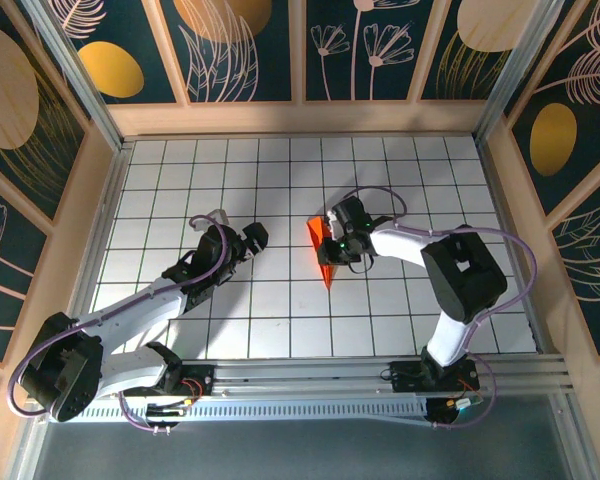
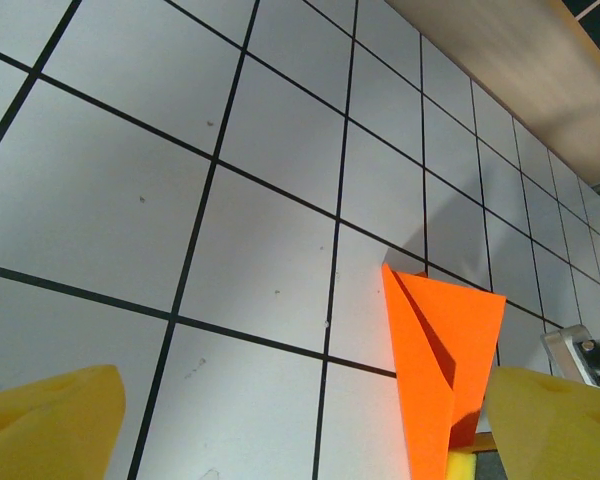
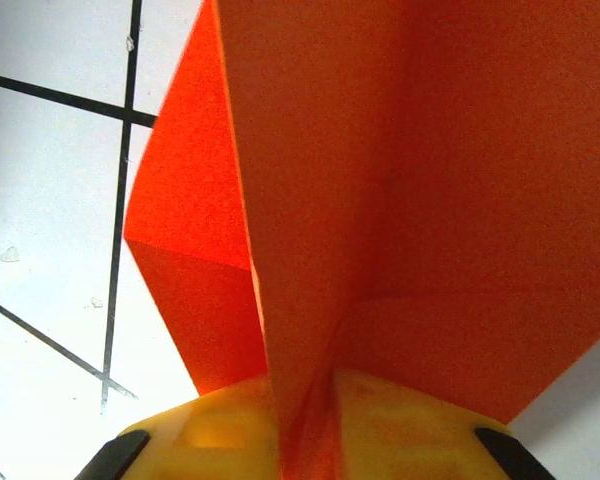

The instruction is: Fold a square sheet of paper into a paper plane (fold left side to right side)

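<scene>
The paper plane (image 1: 323,252) is one narrow dart of thin, bright orange paper, sharply creased. It lies just right of the middle of the white, black-lined grid table (image 1: 180,180), with its point toward the near edge. Its raised centre fold (image 3: 300,300) runs between the yellow pads (image 3: 220,425) of the right gripper (image 1: 333,243), which is pinched closed on it. The left gripper (image 1: 252,240), jaws spread wide and holding nothing, sits to the plane's left, apart from it. Bare tiles stretch to the wooden walls (image 1: 300,120).
</scene>
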### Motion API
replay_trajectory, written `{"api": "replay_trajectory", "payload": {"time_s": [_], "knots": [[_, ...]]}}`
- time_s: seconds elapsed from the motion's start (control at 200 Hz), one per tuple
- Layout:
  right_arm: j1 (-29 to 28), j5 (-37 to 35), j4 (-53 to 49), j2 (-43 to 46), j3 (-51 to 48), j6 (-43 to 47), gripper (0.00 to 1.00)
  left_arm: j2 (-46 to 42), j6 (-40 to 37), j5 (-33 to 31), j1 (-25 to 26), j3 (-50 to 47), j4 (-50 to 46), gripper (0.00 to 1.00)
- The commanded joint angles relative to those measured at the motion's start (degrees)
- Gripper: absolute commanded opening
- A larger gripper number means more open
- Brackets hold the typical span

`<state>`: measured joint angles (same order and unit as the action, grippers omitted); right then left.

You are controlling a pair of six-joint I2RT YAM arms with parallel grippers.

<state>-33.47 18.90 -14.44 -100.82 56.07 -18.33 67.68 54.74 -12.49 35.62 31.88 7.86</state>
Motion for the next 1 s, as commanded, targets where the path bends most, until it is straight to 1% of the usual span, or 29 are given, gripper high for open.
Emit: {"api": "replay_trajectory", "payload": {"time_s": [0.0, 0.3, 0.535, 0.706, 0.876, 0.991], "knots": [[-0.96, -3.74, -2.84, -1.39, 2.3, -1.25, 0.17, -1.07, -0.31, -0.87, -0.45, -1.11, -0.12, 0.92], [-3.5, -9.56, -6.44, -3.53, 5.15, -2.75, 0.1, -1.06, -0.21, -0.96, -0.4, -1.6, 0.1, 0.93], [-5.37, -11.51, -7.64, -5.77, 6.5, -3.86, 0.08, -0.97, -0.33, -0.91, -0.45, -1.73, 0.23, 0.93], [-5.79, -12.36, -7.89, -5.36, 6.93, -4.55, 0.06, -1.31, -0.74, -1.38, -0.45, -1.72, -0.1, 0.93], [-5.81, -13.78, -9.32, -4.33, 8.32, -4.94, 0.0, -1.97, -1.7, -2.61, -0.42, -1.55, -0.87, 0.93], [-5.73, -14.56, -10.01, -2.84, 9.13, -5.05, 0.0, -2.59, -2.73, -4.1, -0.38, -1.38, -1.76, 0.95]]}}
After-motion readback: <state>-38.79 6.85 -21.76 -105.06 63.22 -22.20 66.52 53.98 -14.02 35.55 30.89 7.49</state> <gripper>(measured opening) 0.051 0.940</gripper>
